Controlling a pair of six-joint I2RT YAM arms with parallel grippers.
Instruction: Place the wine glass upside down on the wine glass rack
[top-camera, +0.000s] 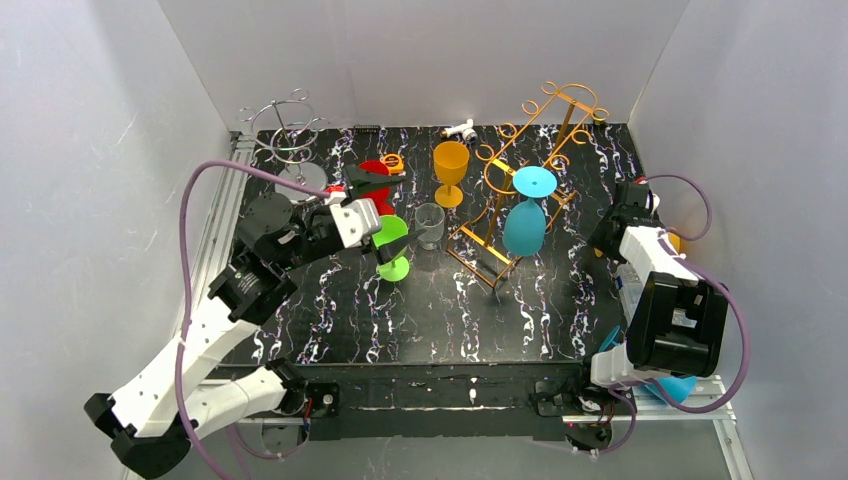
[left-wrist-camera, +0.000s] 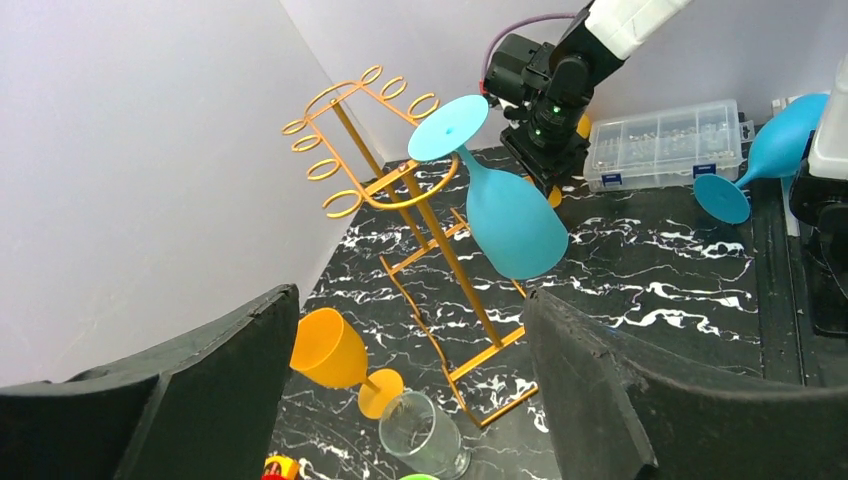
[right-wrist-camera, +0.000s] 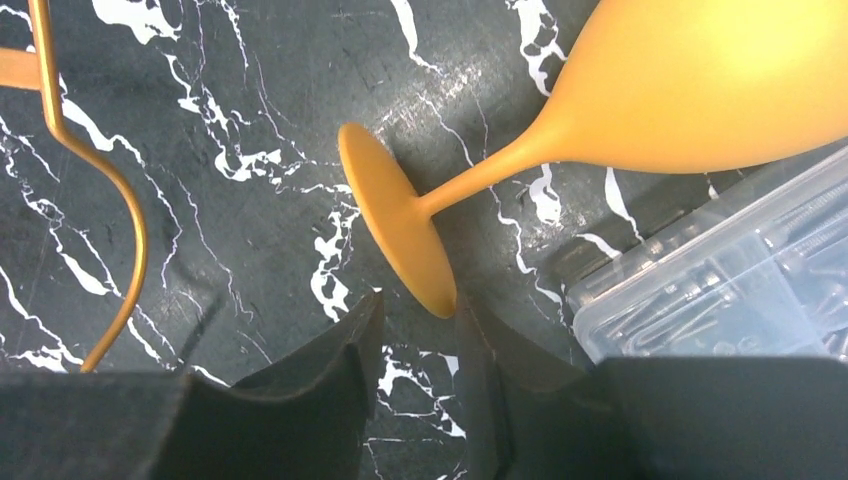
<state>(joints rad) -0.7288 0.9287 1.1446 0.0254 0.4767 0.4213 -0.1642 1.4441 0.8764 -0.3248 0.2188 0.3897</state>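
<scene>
A teal wine glass (top-camera: 524, 225) hangs upside down by its foot on the gold wine glass rack (top-camera: 500, 165) at the back right; the left wrist view shows the same glass (left-wrist-camera: 512, 222) on the rack (left-wrist-camera: 400, 190). An orange wine glass (right-wrist-camera: 640, 90) lies on its side beside my right gripper (right-wrist-camera: 420, 303). That gripper's jaws stand a narrow gap apart, and the rim of the glass's foot (right-wrist-camera: 400, 235) sits just at the fingertips, not between them. My left gripper (top-camera: 385, 215) is wide open over a green wine glass (top-camera: 392, 245), with nothing between its fingers (left-wrist-camera: 590, 370).
An upright orange glass (top-camera: 451, 170) and a clear tumbler (top-camera: 429, 225) stand mid-table. A silver rack (top-camera: 285, 130) is at the back left, a red object (top-camera: 375, 175) near it. A clear plastic box (right-wrist-camera: 740, 290) and another teal glass (left-wrist-camera: 770, 150), on its side, are on the right.
</scene>
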